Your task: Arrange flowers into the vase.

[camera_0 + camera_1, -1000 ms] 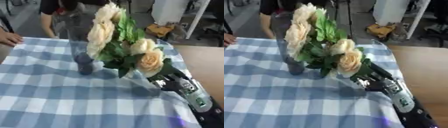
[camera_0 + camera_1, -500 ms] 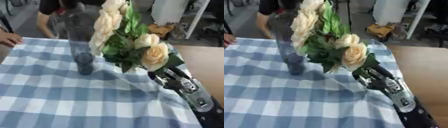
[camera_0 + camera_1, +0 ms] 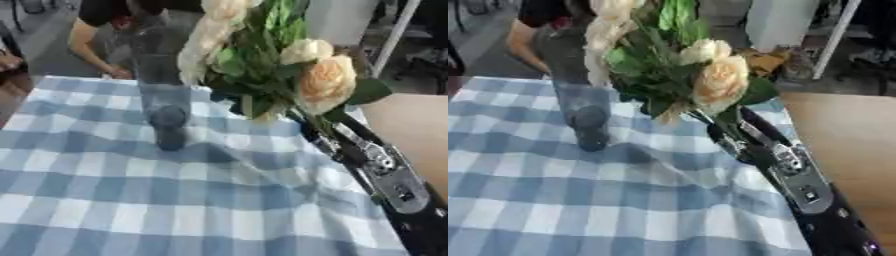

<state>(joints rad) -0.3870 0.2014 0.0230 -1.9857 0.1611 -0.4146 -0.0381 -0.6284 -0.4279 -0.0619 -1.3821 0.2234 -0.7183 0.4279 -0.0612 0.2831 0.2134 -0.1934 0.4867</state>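
A tall clear glass vase point(image 3: 165, 85) stands upright on the blue and white checked tablecloth point(image 3: 131, 200), left of centre. My right hand point(image 3: 317, 131) is shut on the stems of a bouquet of cream and peach roses point(image 3: 325, 82) with green leaves, held up above the cloth to the right of the vase. The blooms lean toward the vase top and partly overlap it in the picture. My fingers are visible just below the leaves. My left hand shows in neither view.
A bare wooden table top point(image 3: 407, 120) lies to the right of the cloth. A person point(image 3: 105, 30) stands at the far edge behind the vase.
My right hand has lifted the bouquet higher and tipped it more upright. The vase has not moved.
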